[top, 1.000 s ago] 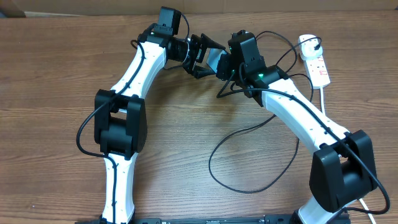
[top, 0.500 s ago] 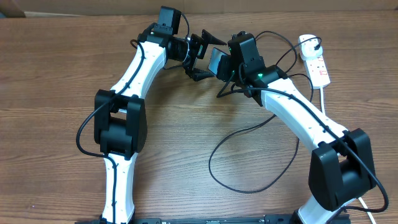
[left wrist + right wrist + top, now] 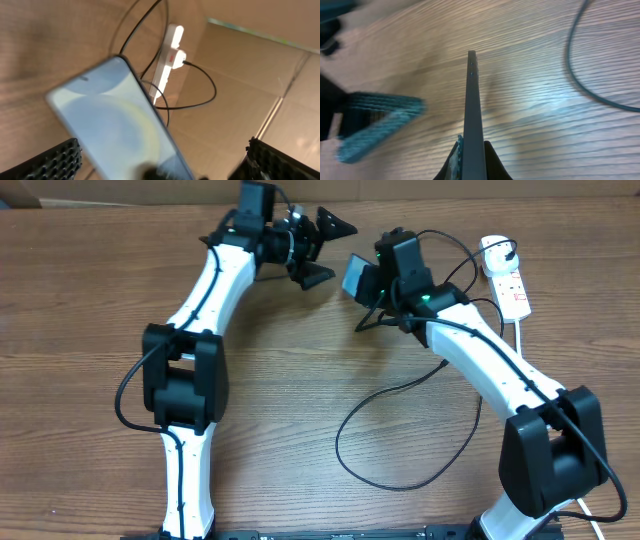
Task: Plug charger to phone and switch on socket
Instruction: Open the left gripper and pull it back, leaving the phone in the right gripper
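My right gripper (image 3: 372, 282) is shut on the phone (image 3: 355, 277), holding it on edge above the table. In the right wrist view the phone (image 3: 472, 105) rises edge-on from between my pinched fingertips (image 3: 490, 161). My left gripper (image 3: 338, 252) stands open just left of the phone, clear of it. The left wrist view shows the phone's pale blue screen (image 3: 112, 120) blurred between the wide-apart pads (image 3: 55, 162). The white socket (image 3: 505, 275) lies at the far right, with the charger's plug (image 3: 497, 249) in it. The charger's black cable (image 3: 400, 480) loops over the table; its connector tip is not visible.
The socket (image 3: 167, 60) and a black cable (image 3: 200, 100) lie beyond the phone in the left wrist view. A thick white lead (image 3: 520, 340) runs from the socket toward the front. A cardboard wall (image 3: 250, 55) lines the table's far edge.
My left gripper has opened wide, let go of the phone and pulled back up and toward the far edge. The right gripper has kept the phone and tightened on it.
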### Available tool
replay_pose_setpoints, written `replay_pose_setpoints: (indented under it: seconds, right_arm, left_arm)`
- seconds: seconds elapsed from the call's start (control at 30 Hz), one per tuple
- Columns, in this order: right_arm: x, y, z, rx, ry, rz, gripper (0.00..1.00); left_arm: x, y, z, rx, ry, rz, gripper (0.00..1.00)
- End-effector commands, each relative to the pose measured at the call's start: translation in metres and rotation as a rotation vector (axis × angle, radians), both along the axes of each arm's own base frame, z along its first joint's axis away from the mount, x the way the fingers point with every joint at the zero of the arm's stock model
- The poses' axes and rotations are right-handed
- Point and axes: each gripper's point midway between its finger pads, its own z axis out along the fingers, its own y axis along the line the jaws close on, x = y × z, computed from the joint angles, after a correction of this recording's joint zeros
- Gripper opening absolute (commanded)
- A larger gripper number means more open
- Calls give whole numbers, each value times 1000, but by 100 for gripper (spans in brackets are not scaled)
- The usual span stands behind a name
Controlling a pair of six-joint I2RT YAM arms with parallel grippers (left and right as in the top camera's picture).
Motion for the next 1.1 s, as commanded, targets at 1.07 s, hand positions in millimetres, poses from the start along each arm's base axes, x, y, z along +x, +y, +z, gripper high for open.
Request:
replay_pose_setpoints:
  seconds: [1.07]
  right_arm:
    - [24,-37,99,391,-142,-48,4]
  left_arm:
    - [-106,161,87,929,-306,-72,100]
